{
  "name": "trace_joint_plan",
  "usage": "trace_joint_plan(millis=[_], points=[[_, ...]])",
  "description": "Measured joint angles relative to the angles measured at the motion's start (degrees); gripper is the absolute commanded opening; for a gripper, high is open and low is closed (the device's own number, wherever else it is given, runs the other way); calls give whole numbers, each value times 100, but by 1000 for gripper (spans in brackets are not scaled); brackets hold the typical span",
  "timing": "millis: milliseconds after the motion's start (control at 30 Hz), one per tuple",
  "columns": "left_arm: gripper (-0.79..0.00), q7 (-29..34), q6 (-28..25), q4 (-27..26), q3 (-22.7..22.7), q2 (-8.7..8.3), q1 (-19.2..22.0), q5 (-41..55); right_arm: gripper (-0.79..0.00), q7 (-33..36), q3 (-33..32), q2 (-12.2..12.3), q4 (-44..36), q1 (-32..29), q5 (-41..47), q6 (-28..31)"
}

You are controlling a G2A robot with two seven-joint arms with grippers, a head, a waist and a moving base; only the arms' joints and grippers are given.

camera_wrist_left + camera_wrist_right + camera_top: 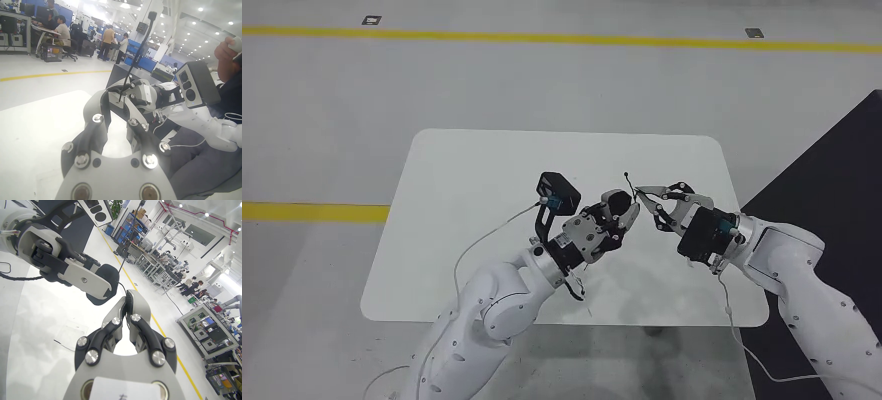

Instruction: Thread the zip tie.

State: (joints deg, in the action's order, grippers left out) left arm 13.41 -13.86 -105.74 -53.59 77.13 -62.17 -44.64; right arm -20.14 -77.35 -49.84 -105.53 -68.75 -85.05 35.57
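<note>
Thin black plastic zip tie (141,46): not threaded yet, by your views. Its blocky head (153,15) stands free at the top of the strap, with nothing passed through it. The strap runs down from the head to the left pincer (115,94), whose pads are still apart and closing, not yet gripping it. Past that point the thin tail (125,289) bends in a short curve and ends between the tips of the right pincer (126,299), which is pinched tight on it.

So you hold the tail in the right pincer, while the left is still closing. The two tips sit just beside each other above the white bench (492,200), and the tie touches no surface.

Left to do, as I judge it: bring the tail up and round to the head, line it up with the slot, push it through. The head sits well above the tail tip, so the loop is open. Which way the slot faces is too small to tell.

A thin dark strip (56,341) lies flat on the bench, well apart from the tie.
</note>
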Motion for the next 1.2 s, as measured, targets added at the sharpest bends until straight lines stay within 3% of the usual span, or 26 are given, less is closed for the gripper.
trace_joint_plan(millis=[267, 467, 1200], points=[[-680, -11, -14, -1, -6, 24, -6, 15, -785, 0, 0, 0, 0, 0, 0, 0], [-785, 8, 11, 11, 2, 45, 14, 3, -785, 0, 0, 0, 0, 0, 0, 0], [-785, 125, -177, 207, -4, 54, -142, -349, -785, 0, 0, 0, 0, 0, 0, 0]])
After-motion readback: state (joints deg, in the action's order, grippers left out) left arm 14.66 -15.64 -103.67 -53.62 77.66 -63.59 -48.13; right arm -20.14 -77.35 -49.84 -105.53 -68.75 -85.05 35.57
